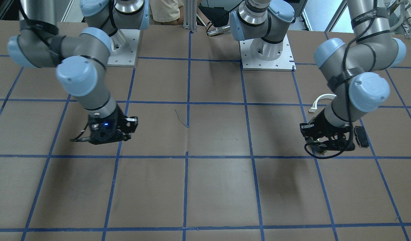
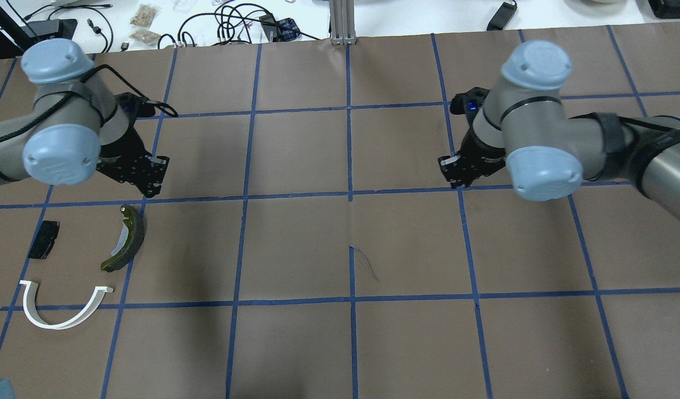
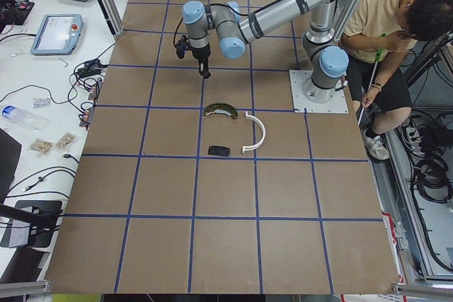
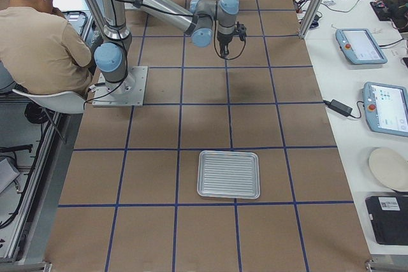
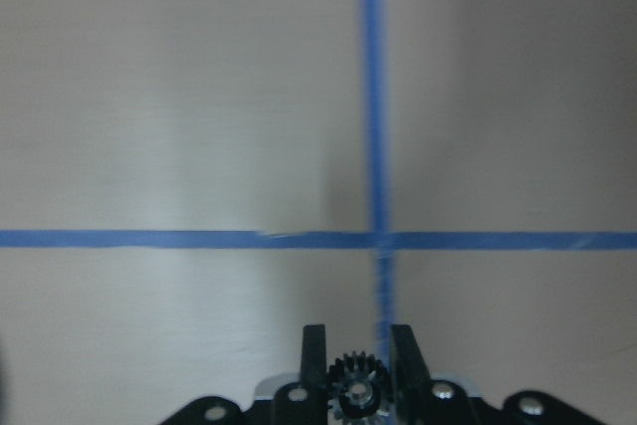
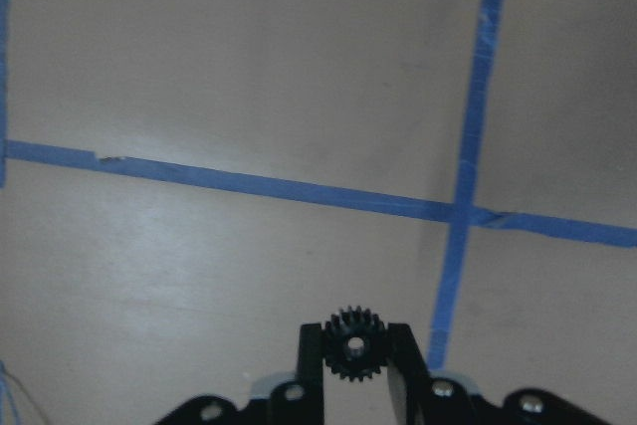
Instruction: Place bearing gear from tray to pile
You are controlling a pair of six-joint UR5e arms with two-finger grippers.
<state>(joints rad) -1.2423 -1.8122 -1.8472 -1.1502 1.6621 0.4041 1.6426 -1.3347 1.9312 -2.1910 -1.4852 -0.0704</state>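
Observation:
The pile lies at the left in the overhead view: a white arch bracket (image 2: 57, 326), a dark brake shoe with an olive edge (image 2: 126, 241) and a small black pad (image 2: 43, 239). My left gripper (image 2: 150, 180) hovers just beyond the brake shoe; in its wrist view (image 5: 358, 350) the jaws stand close together over bare table. My right gripper (image 2: 455, 173) hovers over the table's right half, its jaws also close together. Each wrist view shows a separate small black toothed wheel held between the fingertips. The ribbed metal tray (image 4: 228, 174) looks empty. No bearing gear shows on tray or pile.
Brown table paper carries a blue tape grid (image 2: 349, 194). Cables and small items lie on the white bench beyond the far edge (image 2: 234, 22). A seated person (image 3: 396, 26) is beside the robot bases. Tablets (image 4: 386, 106) lie on a side bench.

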